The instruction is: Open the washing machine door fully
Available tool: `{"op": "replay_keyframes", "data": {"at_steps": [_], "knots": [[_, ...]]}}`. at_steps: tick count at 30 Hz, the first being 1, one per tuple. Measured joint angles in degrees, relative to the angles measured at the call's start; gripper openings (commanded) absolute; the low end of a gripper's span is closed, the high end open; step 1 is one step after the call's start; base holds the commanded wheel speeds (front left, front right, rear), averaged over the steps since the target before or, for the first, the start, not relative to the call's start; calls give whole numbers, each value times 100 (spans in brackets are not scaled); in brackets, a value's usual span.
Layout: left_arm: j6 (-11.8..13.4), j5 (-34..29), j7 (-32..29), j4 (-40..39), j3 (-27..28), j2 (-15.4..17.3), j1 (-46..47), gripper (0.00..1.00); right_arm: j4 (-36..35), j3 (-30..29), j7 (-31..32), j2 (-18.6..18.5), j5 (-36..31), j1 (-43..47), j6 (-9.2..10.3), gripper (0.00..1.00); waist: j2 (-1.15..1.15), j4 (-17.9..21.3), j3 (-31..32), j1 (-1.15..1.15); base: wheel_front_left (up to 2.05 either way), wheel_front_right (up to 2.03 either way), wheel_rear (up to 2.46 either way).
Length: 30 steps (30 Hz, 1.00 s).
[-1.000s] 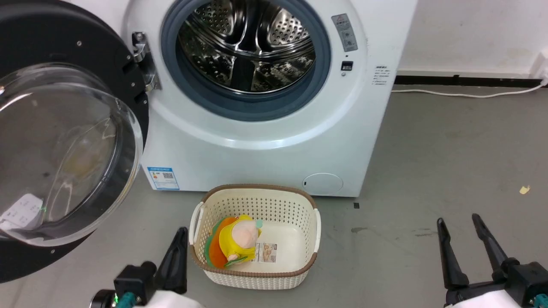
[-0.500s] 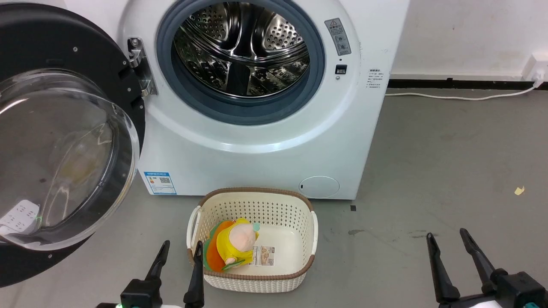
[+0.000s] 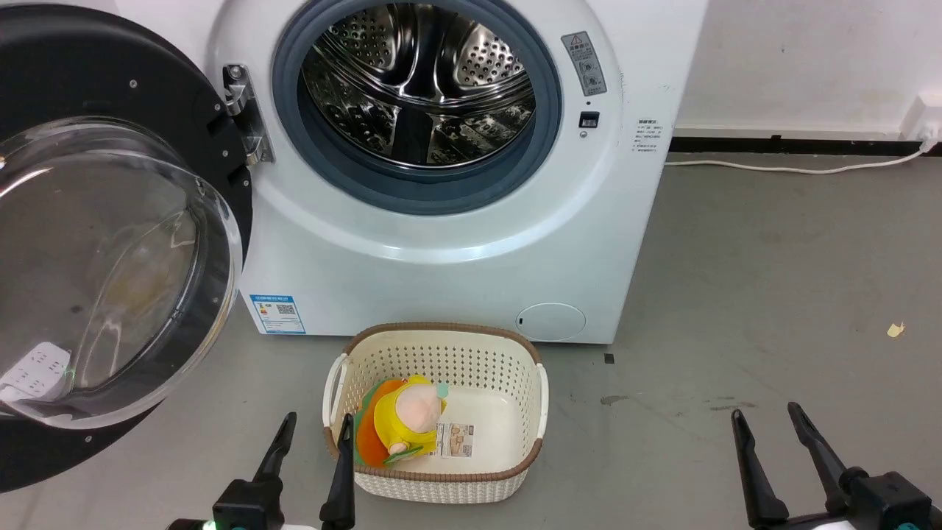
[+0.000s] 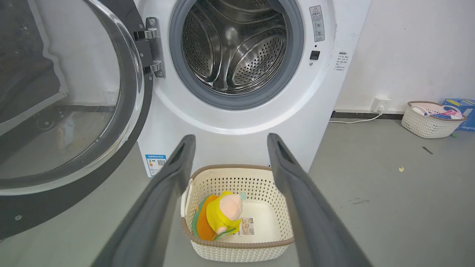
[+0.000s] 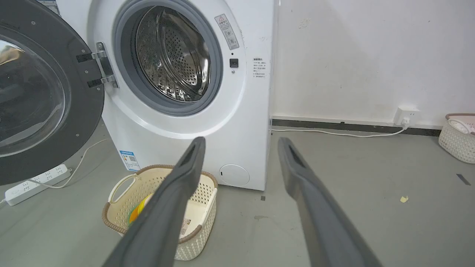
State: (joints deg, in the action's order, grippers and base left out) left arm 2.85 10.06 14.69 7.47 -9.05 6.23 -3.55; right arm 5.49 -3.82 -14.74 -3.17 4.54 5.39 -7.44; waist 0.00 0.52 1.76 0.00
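washing machine door (image 3: 110, 258): stands swung wide on its hinge (image 3: 246, 110), up-left of left claw (image 3: 317, 418), untouched.
washing machine (image 3: 441, 280): straight ahead, beyond basket (image 3: 441, 482).
left claw: fingers spread, holds nothing.
right claw (image 3: 765, 411): likewise spread, empty.
handling: probably rigid, weighty, glossy (glass bowl likely slick); best pushed at black rim opposite hinge.
progress: looks nearly or fully open.
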Motion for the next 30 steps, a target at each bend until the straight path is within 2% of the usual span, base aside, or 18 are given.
{"op": "replay_keyframes", "data": {"at_steps": [11,12,30], "knots": [[-108,-49,0,23,78,-40,1,100,1,9,0,0,9,-1,0,100,0,17,-18,0,0,0,0],[-105,-46,-3,23,74,-38,1,0,0,12,2,-1,8,-1,0,0,0,17,-18,0,0,0,0],[-107,-92,-156,-26,133,-35,5,0,-34,47,153,-1,-8,-8,0,0,0,10,-36,0,0,0,0]]}}
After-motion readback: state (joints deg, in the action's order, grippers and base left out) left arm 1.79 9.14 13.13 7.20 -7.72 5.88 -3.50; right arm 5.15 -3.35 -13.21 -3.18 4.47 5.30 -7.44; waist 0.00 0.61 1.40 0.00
